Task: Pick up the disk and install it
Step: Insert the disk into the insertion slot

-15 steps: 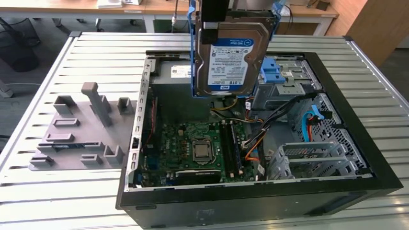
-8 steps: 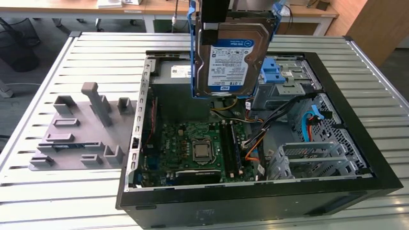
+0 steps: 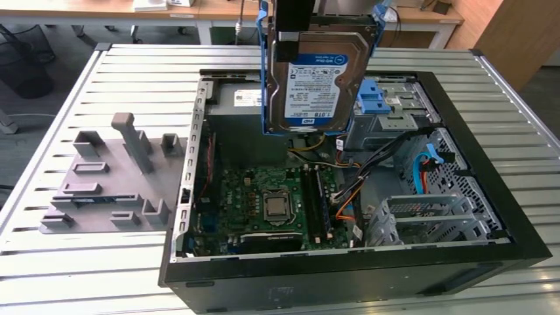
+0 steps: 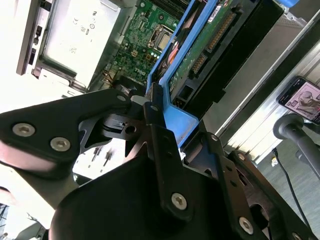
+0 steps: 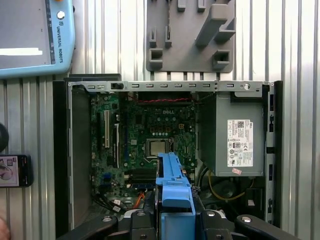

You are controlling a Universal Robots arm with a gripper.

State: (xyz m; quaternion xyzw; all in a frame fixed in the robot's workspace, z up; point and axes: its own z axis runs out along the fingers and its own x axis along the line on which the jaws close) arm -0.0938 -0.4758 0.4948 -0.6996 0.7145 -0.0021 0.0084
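Note:
The disk, a silver hard drive with a blue-and-white label in a blue carrier bracket, hangs upright above the open computer case, over its rear half. My gripper is shut on the top of the carrier. In the second wrist view my gripper has its black fingers clamped on the blue bracket, and the disk shows its circuit-board side. In the first wrist view the blue carrier sticks out from my gripper over the motherboard.
A grey drive cage with a blue latch sits just to the exterior view's right of the disk. The power supply is in the case. Loose cables cross the inside. A grey fixture plate, a teach pendant and a phone lie outside the case.

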